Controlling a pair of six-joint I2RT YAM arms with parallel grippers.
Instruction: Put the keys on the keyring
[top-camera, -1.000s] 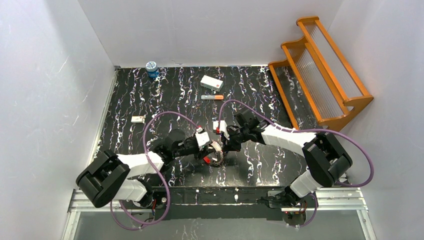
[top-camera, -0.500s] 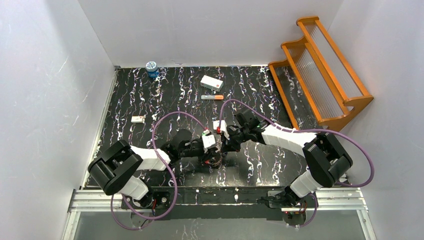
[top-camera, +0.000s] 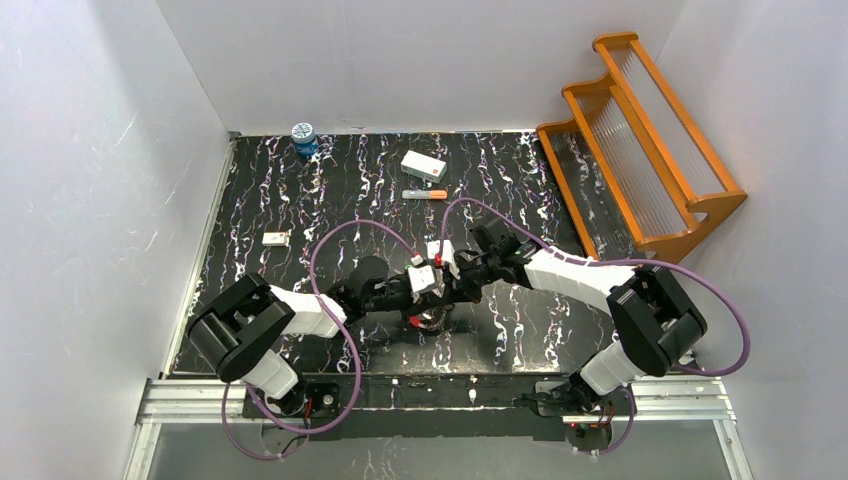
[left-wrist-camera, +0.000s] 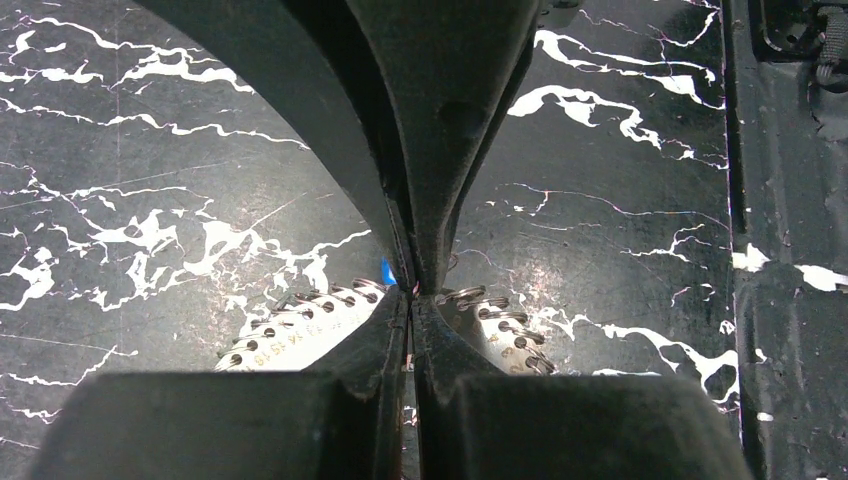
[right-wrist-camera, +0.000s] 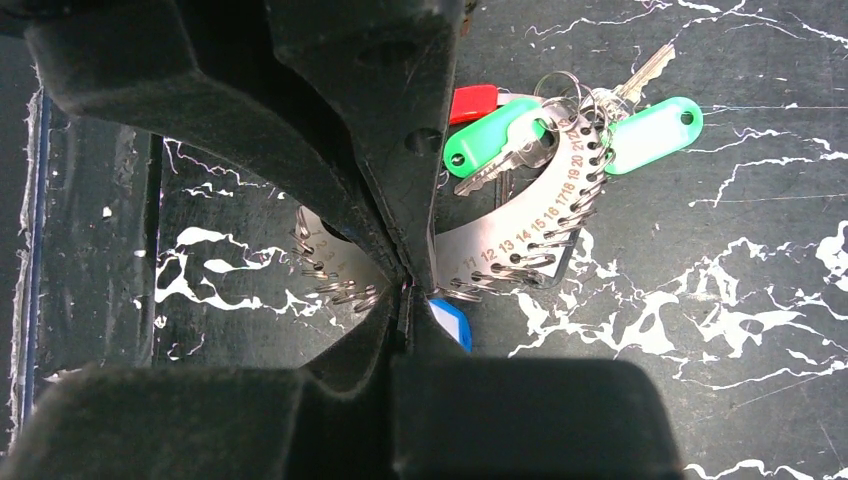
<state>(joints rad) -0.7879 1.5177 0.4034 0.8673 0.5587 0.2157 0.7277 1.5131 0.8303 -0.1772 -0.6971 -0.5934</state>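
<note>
The keyring (right-wrist-camera: 510, 235) is a curved silver numbered band lined with small split rings; it lies low over the black marbled table (top-camera: 300, 200) near the front middle (top-camera: 432, 318). Keys with green heads (right-wrist-camera: 490, 135), a paler green tag (right-wrist-camera: 655, 130) and a red tag (right-wrist-camera: 472, 100) hang bunched at its far end. A blue head (right-wrist-camera: 452, 322) shows right beside my right fingertips. My right gripper (right-wrist-camera: 405, 285) is shut on the band. My left gripper (left-wrist-camera: 412, 292) is shut on the same band (left-wrist-camera: 300, 325), tip to tip with the right one (top-camera: 440, 292).
An orange wooden rack (top-camera: 640, 140) stands at the back right. A white box (top-camera: 423, 165), an orange-tipped marker (top-camera: 425, 195) and a blue jar (top-camera: 304, 138) lie at the back. A small white piece (top-camera: 275, 239) lies at the left. Purple cables loop over both arms.
My left arm has moved right, bringing its gripper up against the right gripper over the keyring. The right arm has hardly moved.
</note>
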